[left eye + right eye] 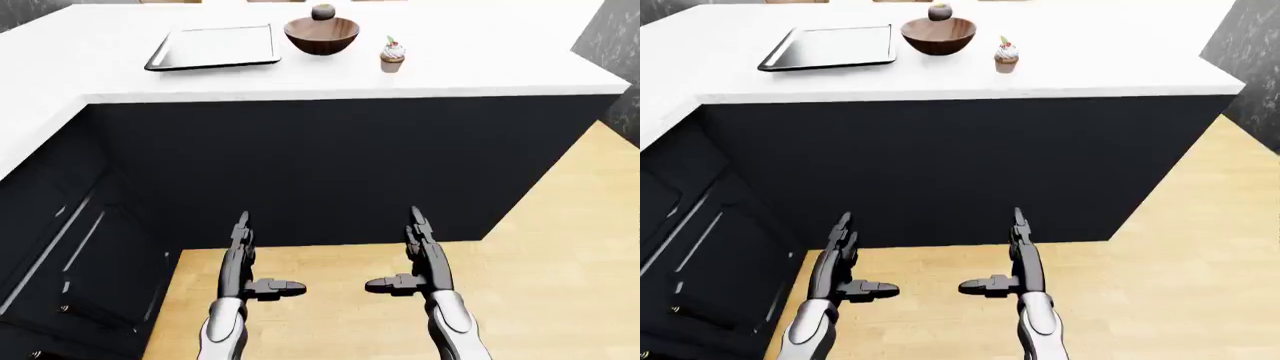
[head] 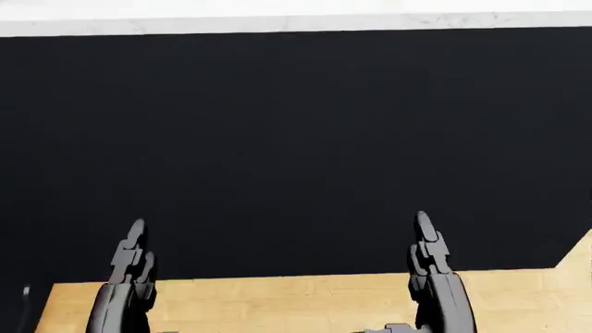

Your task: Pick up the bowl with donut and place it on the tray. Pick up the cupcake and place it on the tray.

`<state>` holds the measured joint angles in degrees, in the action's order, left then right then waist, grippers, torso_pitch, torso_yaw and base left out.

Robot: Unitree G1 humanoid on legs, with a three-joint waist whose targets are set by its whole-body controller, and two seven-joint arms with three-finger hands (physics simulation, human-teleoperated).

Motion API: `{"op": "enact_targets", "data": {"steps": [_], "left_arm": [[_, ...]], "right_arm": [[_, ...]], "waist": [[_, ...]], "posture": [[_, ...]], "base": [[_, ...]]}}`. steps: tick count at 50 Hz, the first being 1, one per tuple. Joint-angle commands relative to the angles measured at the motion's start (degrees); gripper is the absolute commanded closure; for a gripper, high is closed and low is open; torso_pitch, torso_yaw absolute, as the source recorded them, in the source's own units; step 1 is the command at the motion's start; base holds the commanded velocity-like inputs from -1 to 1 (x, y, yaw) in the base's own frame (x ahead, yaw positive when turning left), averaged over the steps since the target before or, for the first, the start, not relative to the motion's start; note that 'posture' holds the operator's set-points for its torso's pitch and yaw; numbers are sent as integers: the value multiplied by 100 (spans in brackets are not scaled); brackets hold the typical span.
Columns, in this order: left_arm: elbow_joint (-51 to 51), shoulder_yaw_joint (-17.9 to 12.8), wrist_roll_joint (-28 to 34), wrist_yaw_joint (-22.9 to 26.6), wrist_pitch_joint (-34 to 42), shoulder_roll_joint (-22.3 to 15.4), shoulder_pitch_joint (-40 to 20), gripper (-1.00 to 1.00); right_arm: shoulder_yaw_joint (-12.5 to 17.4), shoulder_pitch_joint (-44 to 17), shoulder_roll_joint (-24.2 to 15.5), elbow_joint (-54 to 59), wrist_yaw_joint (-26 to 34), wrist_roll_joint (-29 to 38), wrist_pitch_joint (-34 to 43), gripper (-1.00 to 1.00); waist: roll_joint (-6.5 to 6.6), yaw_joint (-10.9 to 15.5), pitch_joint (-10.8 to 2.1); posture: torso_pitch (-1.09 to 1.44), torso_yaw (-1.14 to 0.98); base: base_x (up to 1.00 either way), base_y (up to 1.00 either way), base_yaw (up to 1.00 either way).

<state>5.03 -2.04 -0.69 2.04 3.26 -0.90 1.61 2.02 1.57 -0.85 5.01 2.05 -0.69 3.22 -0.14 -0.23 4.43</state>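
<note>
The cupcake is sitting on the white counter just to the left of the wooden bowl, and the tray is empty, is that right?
Not quite. The cupcake stands to the right of the wooden bowl, not the left; the left-eye view shows it. It is on the white counter, and the tray, left of the bowl, is empty.

Kitchen | white counter point(image 1: 480, 67) over dark cabinets point(image 1: 330, 165) | wood floor point(image 1: 560, 285) | tray point(image 1: 213, 46), bowl point(image 1: 321, 36), cupcake point(image 1: 392, 54) on top
</note>
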Motion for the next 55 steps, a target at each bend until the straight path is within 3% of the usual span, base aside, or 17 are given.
{"op": "enact_targets", "data": {"steps": [1,3,5,7,8,16,26,27,29,30,33,36,45,50,51,52,55], "left_arm": [[-631,66,131,-35,-218,-29,-119,-100],[-1010,68,159,-10,67,-35,-75,-100],[-1263,67,186,3,212,-29,-54,-100],[-1314,77,223,23,209,-25,-16,-100],[-1294,63,234,23,189,-26,-17,-100],[-2727,56,404,173,1446,-88,-153,-100],[-4762,-302,438,226,4352,-376,-1802,-100],[-4852,-322,402,216,4501,-398,-1892,-100],[-4906,-404,336,218,4643,-477,-2029,-100],[-4990,-494,258,212,4800,-502,-2128,-100],[-5208,-530,160,173,5099,-601,-2272,-100],[-5181,-636,34,124,5113,-644,-2313,-100],[-5143,-520,-56,33,4912,-628,-2116,-100],[-5220,-502,-76,32,4997,-628,-2135,-100],[-5169,-503,-103,53,4933,-607,-2097,-100],[-5102,-475,-96,59,4821,-592,-2031,-100],[-5070,-423,-71,70,4731,-560,-1951,-100]], "right_arm": [[-27,-86,-22,-660,-95,122,-284,-100],[-19,-87,-27,-794,-91,143,-176,-100],[-31,-109,-12,-860,-113,170,-115,-100],[-43,-104,-11,-922,-121,199,-76,-100],[-34,-89,-9,-926,-120,192,-97,-100],[27,-319,-78,-1766,-146,270,720,-100],[418,-1459,-315,-4105,-236,-8,3295,-100],[419,-1514,-340,-4277,-245,-40,3422,-100],[428,-1567,-358,-4530,-265,-116,3661,-100],[430,-1583,-365,-4620,-269,-148,3719,-100],[405,-1610,-372,-5002,-283,-239,3971,-100],[429,-1558,-377,-5026,-253,-287,3933,-100],[301,-1418,-331,-5087,-242,-238,3884,-100],[316,-1409,-310,-5129,-249,-247,3895,-100],[319,-1407,-312,-5158,-249,-249,3915,-100],[328,-1390,-313,-5156,-242,-254,3893,-100],[359,-1327,-318,-5146,-194,-297,3814,-100]], "waist": [[-45,-12,-5],[-3,38,-357],[-49,28,-108],[-45,35,-395],[-45,40,-424],[-17,45,-479],[-24,65,-519],[7,61,-653],[18,51,-185],[-3,52,-114],[-157,84,-61],[-413,104,-154],[-93,-10,-239],[415,-87,-430],[338,-19,-242],[406,-72,-88],[397,44,-251]], "posture": [[0,0],[0,0],[0,0],[0,0],[0,0],[0,0],[0,0],[0,0],[0,0],[0,0],[0,0],[0,0],[0,0],[0,0],[0,0],[0,0],[0,0]], "base": [[0,0,0],[0,0,0],[0,0,0],[0,0,0],[0,0,0],[0,0,0],[0,0,0],[19,0,0],[60,0,0],[63,0,0],[70,0,0],[74,0,0],[74,0,0],[75,0,0],[75,0,0],[75,0,0],[75,0,0]]}}
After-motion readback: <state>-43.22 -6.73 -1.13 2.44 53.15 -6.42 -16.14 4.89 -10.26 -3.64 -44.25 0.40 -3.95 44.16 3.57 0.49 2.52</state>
